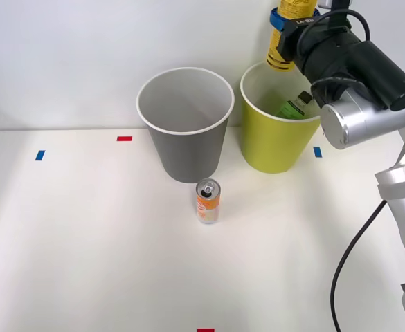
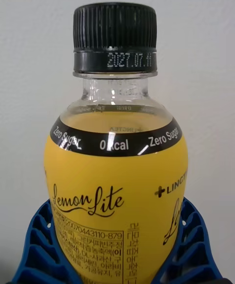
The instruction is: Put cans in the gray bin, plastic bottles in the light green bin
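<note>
My right gripper (image 1: pixel 285 22) is shut on the yellow-labelled plastic bottle (image 1: pixel 290 38) and holds it in the air over the back rim of the light green bin (image 1: pixel 271 149). In the wrist view the bottle (image 2: pixel 115 166) stands between the blue fingers (image 2: pixel 36 252), its black cap at the far end from the gripper (image 2: pixel 117 262). A green-labelled bottle (image 1: pixel 295 105) lies inside the light green bin. The gray bin (image 1: pixel 186 138) stands to its left; nothing shows inside it. The orange and white can (image 1: pixel 208 201) stands upright on the table just in front of the gray bin.
Blue tape marks (image 1: pixel 40 155) (image 1: pixel 317 151) and red ones (image 1: pixel 124 138) (image 1: pixel 205 330) lie on the white table. A white wall rises close behind the bins. My arm's black cable (image 1: pixel 347 263) hangs at the right.
</note>
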`<state>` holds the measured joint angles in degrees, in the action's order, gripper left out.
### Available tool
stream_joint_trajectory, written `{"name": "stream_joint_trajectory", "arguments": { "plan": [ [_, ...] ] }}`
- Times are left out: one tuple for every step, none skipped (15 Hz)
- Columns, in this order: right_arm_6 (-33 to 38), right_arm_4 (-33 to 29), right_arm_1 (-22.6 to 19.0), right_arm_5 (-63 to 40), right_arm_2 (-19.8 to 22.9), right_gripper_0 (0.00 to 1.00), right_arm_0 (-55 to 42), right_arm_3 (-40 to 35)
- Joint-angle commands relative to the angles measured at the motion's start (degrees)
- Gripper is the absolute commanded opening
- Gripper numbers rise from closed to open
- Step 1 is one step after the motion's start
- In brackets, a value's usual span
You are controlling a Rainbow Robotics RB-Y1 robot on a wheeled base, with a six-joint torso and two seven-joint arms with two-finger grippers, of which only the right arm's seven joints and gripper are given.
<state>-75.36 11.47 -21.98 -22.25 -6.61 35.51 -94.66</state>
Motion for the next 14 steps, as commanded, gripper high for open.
{"name": "stream_joint_trajectory", "arguments": {
  "plan": [
    [0.56, -0.04, -0.61, 0.02, 0.02, 0.44, 0.0, 0.0],
    [0.74, -0.04, -0.87, 0.02, 0.02, 0.89, -0.09, 0.0],
    [0.82, 0.04, -1.14, 0.02, 0.02, 1.0, -0.09, 0.0],
    [0.82, 0.22, -1.58, 0.02, -0.24, 1.0, -0.09, -0.09],
    [0.82, 0.39, -2.28, 0.02, -0.68, 1.0, -0.09, -0.09],
    [0.82, 0.48, -2.81, 0.1, -1.21, 1.0, -0.09, -0.09],
    [0.82, 0.75, -3.51, 0.63, -1.74, 1.0, -0.27, -0.09],
    [0.91, 0.92, -3.69, 1.42, -2.0, 1.0, -0.62, -0.09],
    [0.91, 1.27, -3.95, 2.92, -2.18, 1.0, -1.32, -0.09],
    [0.91, 1.45, -4.21, 4.5, -2.53, 1.0, -2.11, -0.09],
    [0.91, 1.45, -4.3, 6.26, -2.79, 1.0, -2.99, -0.09],
    [0.91, 1.54, -4.3, 8.01, -2.97, 1.0, -3.87, -0.17],
    [0.91, 1.54, -4.21, 10.3, -3.06, 1.0, -5.36, -0.7],
    [0.91, 1.54, -4.04, 12.94, -3.06, 1.0, -7.38, -1.58]
  ]
}}
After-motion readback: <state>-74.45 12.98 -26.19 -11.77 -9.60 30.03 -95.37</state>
